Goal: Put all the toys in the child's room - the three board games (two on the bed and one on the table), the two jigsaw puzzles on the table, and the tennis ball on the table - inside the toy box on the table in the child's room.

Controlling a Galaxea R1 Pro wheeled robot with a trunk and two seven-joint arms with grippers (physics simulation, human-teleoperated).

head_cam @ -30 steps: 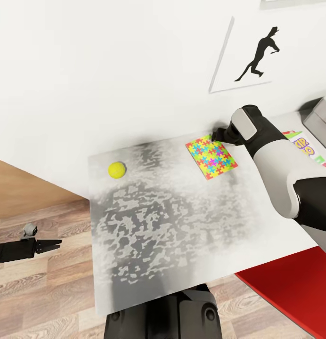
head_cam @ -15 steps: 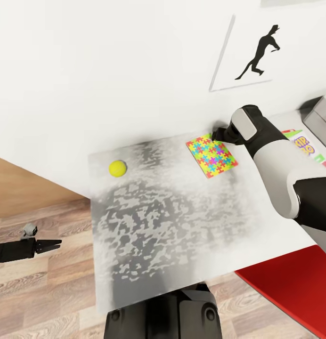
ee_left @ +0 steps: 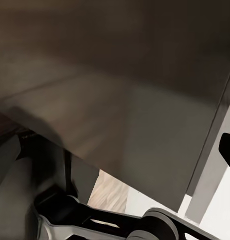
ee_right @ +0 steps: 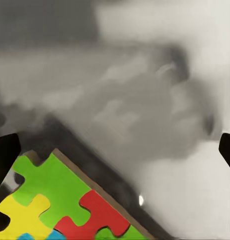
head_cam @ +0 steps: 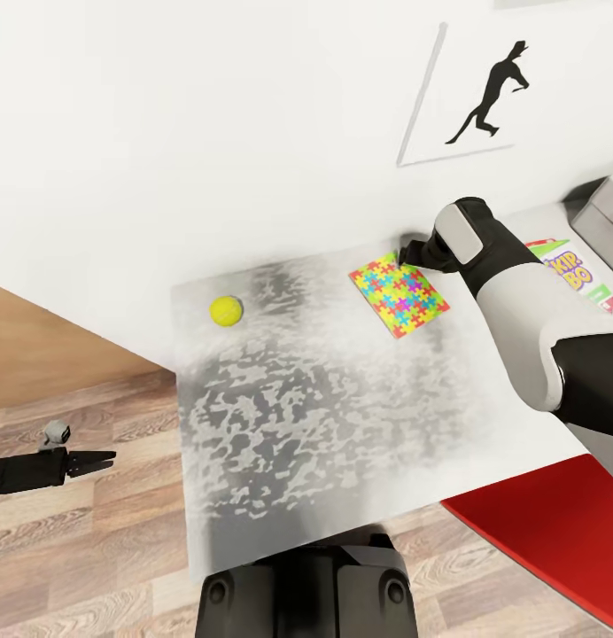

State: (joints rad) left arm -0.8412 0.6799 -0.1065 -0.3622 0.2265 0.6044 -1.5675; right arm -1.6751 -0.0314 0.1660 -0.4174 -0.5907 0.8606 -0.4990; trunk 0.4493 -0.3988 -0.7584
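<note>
Puzzle (head_cam: 399,297): flat on the worktop (head_cam: 324,416), its far corner between the right jaws.
Right gripper (head_cam: 406,252): jaws apart around that corner.
Left gripper (head_cam: 101,459): jaws apart, over the floor.
Ball (head_cam: 226,310): near worktop's far edge, well apart.

- Right gripper (head_cam: 406,251): fingertips hidden behind the wrist at the jigsaw puzzle (head_cam: 399,297)'s far corner; jaw state unreadable.
- SKIP-BO box (head_cam: 574,270): partly covered by the right arm (lettering cut short).
- Toy box (head_cam: 603,217): cut by the picture's right edge.
- Left wrist view: dark blurred surfaces, unidentifiable.
</note>
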